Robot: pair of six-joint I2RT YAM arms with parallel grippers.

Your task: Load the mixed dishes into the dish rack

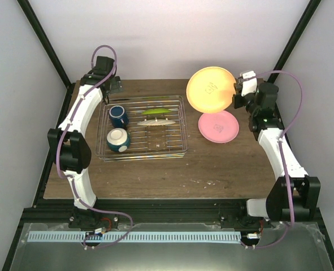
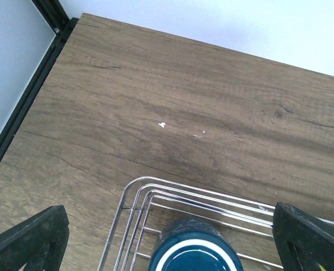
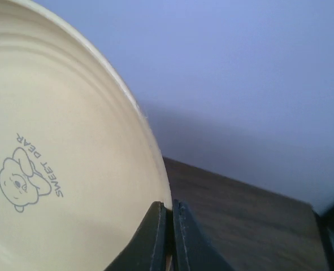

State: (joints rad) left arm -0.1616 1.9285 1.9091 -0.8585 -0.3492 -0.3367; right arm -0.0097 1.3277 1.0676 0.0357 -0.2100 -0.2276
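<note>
Step in hand: carrying the large cream-yellow plate (image 1: pixel 211 90) to the dish rack (image 1: pixel 169 144), judging by its raised, tilted pose to the right of the rack.
Right gripper (image 1: pixel 234 95): clenched on the right rim of that plate, fingers (image 3: pixel 152 243) pinched over the edge in the wrist view, bear print facing the camera.
Left gripper (image 1: pixel 113 84): released, spread wide, hovering over the far-left corner of the rack above the dark blue mug (image 1: pixel 118 116), grasping nothing.
Already racked: mug and small bowl (image 1: pixel 117 139) in the left half; lime-green plate (image 1: pixel 158 112) and cream plate (image 1: pixel 158 121) on edge in the middle, just beside each other.
Left to load: the held plate, plus 1 pink plate (image 1: pixel 218 126) lying flat on the table (image 1: pixel 212 169), right of the rack.
Doing it well: turn the plate edge-down, parallel to the 2 standing plates. Aim for the free bars on the near side of the cream plate. Lower until the rim seats between wires, and only then let go.
Risk: a thin pinch at 1 spot on a wide plate, so probably prone to swinging. Best moved slowly, with clearance kept from the 2 upright plates and the rack rim.
Progress: 4 of 6 pieces in, by this count.
</note>
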